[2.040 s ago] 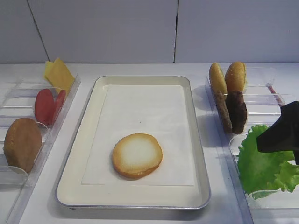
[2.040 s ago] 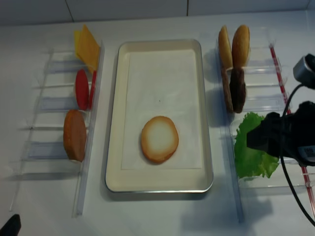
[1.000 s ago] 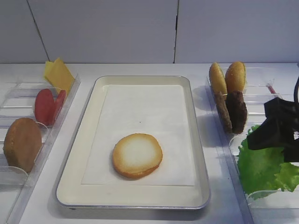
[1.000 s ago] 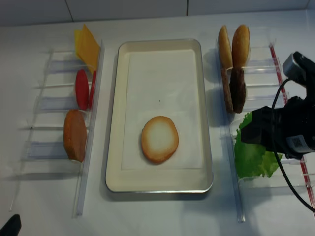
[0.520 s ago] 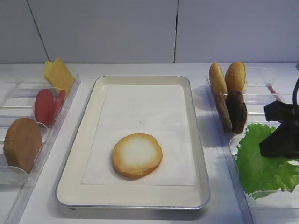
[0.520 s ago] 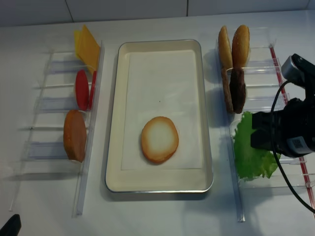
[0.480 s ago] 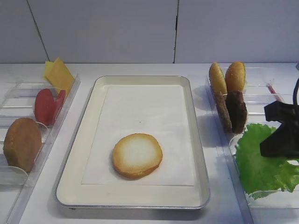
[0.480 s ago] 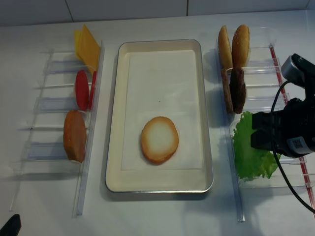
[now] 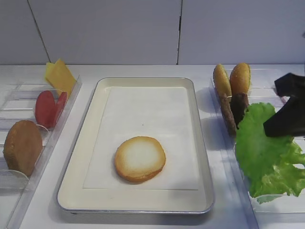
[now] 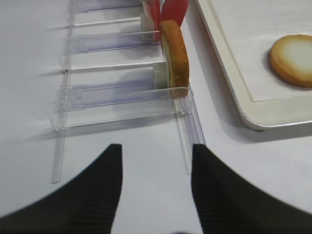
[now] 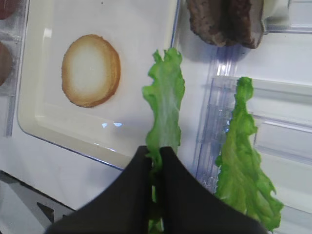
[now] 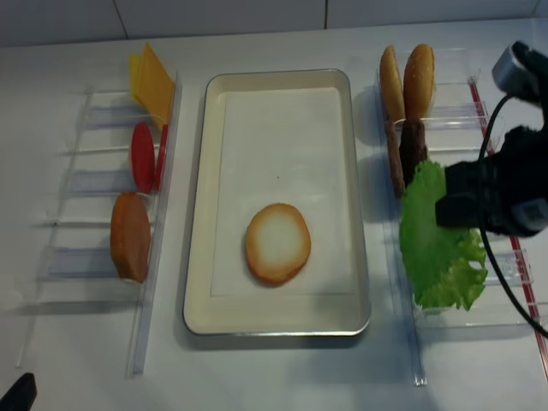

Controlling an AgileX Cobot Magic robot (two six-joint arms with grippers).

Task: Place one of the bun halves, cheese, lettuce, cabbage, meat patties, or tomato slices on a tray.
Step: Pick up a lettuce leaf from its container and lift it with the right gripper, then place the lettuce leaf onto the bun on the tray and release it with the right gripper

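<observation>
My right gripper [image 11: 156, 152] is shut on the lettuce [image 11: 165, 97], a round frilly green leaf. The leaf [image 9: 257, 143] hangs edge-down above the right bins, beside the tray's right rim [image 12: 360, 214]. The silver tray [image 9: 90, 119] holds one pale-faced bun half [image 9: 140, 159] on its paper. The cabbage [image 11: 243, 156], a bigger wavy leaf, stays in its bin. My left gripper [image 10: 156, 151] is open over bare table, near the front end of the left bins.
Left bins hold cheese [image 9: 59, 75], tomato slices [image 9: 47, 107] and a bun half [image 9: 21, 145]. Right bins hold two upright bun halves [image 9: 231, 78] and meat patties [image 9: 236, 109], partly behind the raised leaf. A clear bin wall [image 11: 209, 122] runs between tray and cabbage.
My right gripper shut on the lettuce in its bin, then rose with it; the leaf now hangs higher and covers part of the patties. The left gripper has not moved.
</observation>
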